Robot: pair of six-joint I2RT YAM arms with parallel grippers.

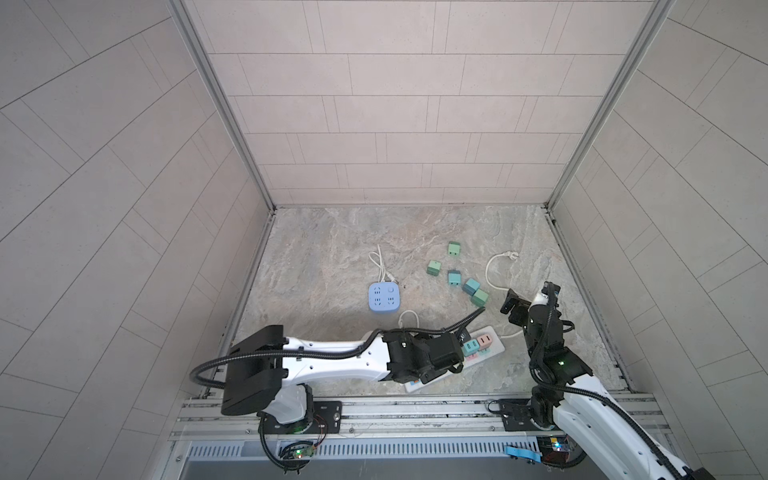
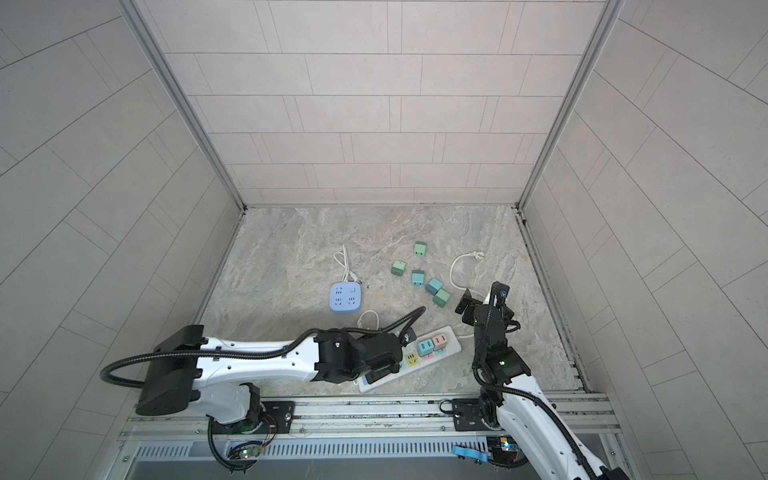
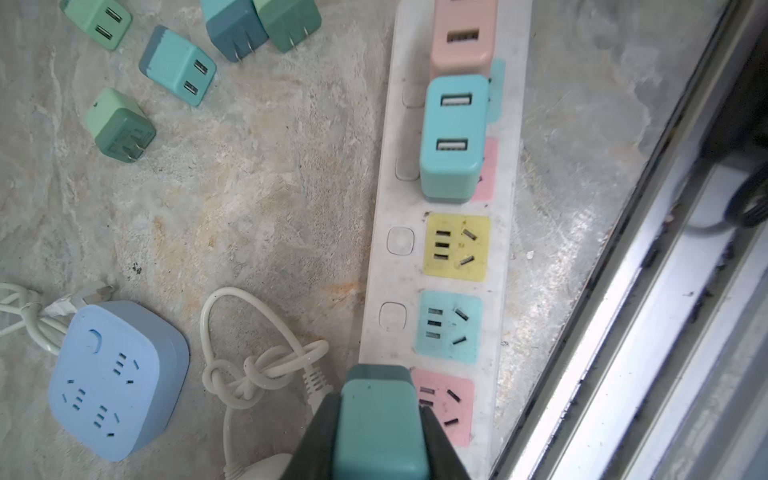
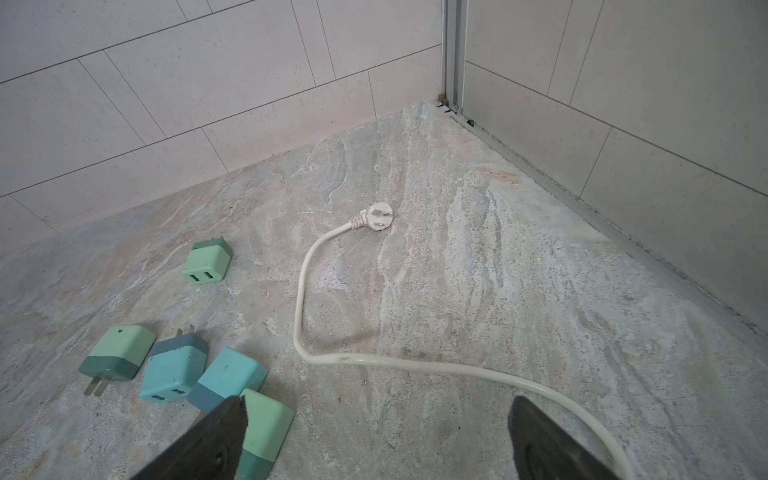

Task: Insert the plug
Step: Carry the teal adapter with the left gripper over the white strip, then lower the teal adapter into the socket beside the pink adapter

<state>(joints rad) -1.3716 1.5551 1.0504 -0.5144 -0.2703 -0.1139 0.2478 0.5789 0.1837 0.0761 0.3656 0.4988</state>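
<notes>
My left gripper (image 3: 378,405) is shut on a teal plug (image 3: 380,424), a cube with a darker band at its far end. It hangs just above the near end of the white power strip (image 3: 507,232), beside the strip's pink socket (image 3: 451,405). A teal socket (image 3: 449,326) and a yellow socket (image 3: 455,247) further along stand empty. Beyond them a teal adapter (image 3: 453,137) and a pink adapter (image 3: 463,41) sit plugged in. My right gripper (image 4: 378,401) is open above bare floor, right of the strip (image 1: 496,348) in a top view.
Several loose green and teal plugs (image 1: 471,286) lie behind the strip; one green plug (image 4: 251,432) sits beside a right finger. A blue square socket cube (image 1: 384,301) lies left of them. The strip's white cord (image 4: 316,291) loops across the floor, and a knotted cord (image 3: 257,370) lies by the strip.
</notes>
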